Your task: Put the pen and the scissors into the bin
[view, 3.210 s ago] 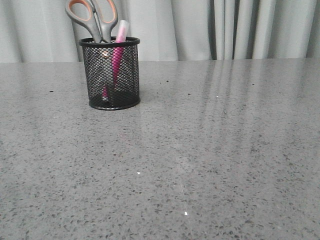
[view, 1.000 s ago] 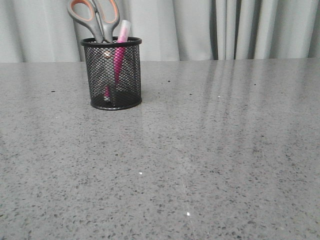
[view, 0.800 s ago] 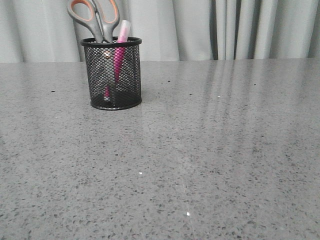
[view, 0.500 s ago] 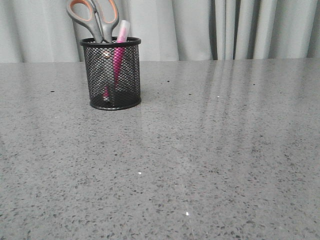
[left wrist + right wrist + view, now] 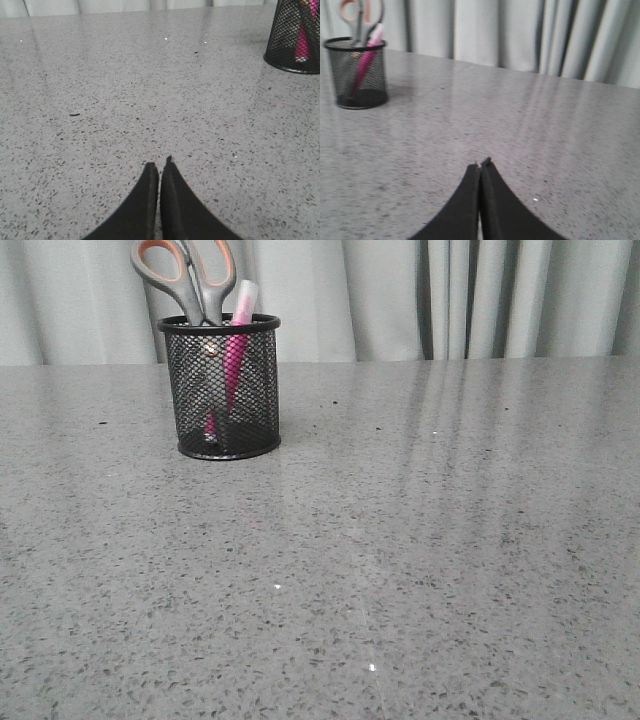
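Standing in the bin (image 5: 222, 390) on the desk (image 5: 400, 540), the scissors (image 5: 190, 280) and pen (image 5: 236, 340) look finished with. Left hand (image 5: 159, 167) and right hand (image 5: 480, 167) are pressed together, empty, well apart from it.

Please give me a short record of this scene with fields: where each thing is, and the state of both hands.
bin: upright on the table, far left in the front view
scissors: in the bin, handles up above the rim
pen: in the bin, leaning, cap above the rim
left hand: shut, holds nothing, apart from the bin
right hand: shut, holds nothing, apart from the bin
task state: both things are in the bin
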Available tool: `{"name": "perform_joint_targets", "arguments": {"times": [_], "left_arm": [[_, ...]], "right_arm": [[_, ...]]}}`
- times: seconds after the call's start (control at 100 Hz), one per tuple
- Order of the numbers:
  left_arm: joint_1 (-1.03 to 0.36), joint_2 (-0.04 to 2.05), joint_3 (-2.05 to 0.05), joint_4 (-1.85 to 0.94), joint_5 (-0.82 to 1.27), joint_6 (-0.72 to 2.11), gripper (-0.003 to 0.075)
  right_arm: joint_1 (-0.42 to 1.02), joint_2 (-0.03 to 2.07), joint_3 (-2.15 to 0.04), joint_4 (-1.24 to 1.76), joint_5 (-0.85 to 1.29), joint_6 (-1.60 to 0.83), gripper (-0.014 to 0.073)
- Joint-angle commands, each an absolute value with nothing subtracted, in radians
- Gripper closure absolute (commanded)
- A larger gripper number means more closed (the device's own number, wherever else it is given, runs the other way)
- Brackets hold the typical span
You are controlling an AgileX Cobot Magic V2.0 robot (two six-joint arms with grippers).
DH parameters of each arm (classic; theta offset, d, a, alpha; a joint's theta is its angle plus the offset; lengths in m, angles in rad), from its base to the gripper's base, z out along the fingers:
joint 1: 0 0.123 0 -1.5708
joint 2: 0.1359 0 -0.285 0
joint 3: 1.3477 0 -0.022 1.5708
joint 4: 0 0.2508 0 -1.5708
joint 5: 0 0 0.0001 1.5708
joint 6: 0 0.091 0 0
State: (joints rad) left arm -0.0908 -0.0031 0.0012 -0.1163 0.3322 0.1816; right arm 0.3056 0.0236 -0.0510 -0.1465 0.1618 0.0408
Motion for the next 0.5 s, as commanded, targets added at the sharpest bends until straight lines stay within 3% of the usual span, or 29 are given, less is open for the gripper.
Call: {"name": "perform_joint_targets", "arguments": {"times": [0.0, 0.06, 0.19, 0.49], "left_arm": [[-0.088, -0.035, 0.046, -0.121, 0.277, 0.17, 0.0739], [-0.088, -0.035, 0.046, -0.121, 0.277, 0.17, 0.0739], [-0.088, -0.035, 0.046, -0.121, 0.277, 0.17, 0.0739], [-0.088, -0.035, 0.046, -0.121, 0.277, 0.17, 0.0739]], "right_arm": [[0.245, 0.038, -0.01, -0.117, -0.041, -0.007, 0.0652], [0.212, 0.038, 0.029, -0.115, -0.073, -0.007, 0.0652], [0.168, 0.036, 0.024, -0.08, 0.073, -0.007, 0.0652], [0.168, 0.036, 0.026, -0.063, 0.262, -0.007, 0.0652]]}}
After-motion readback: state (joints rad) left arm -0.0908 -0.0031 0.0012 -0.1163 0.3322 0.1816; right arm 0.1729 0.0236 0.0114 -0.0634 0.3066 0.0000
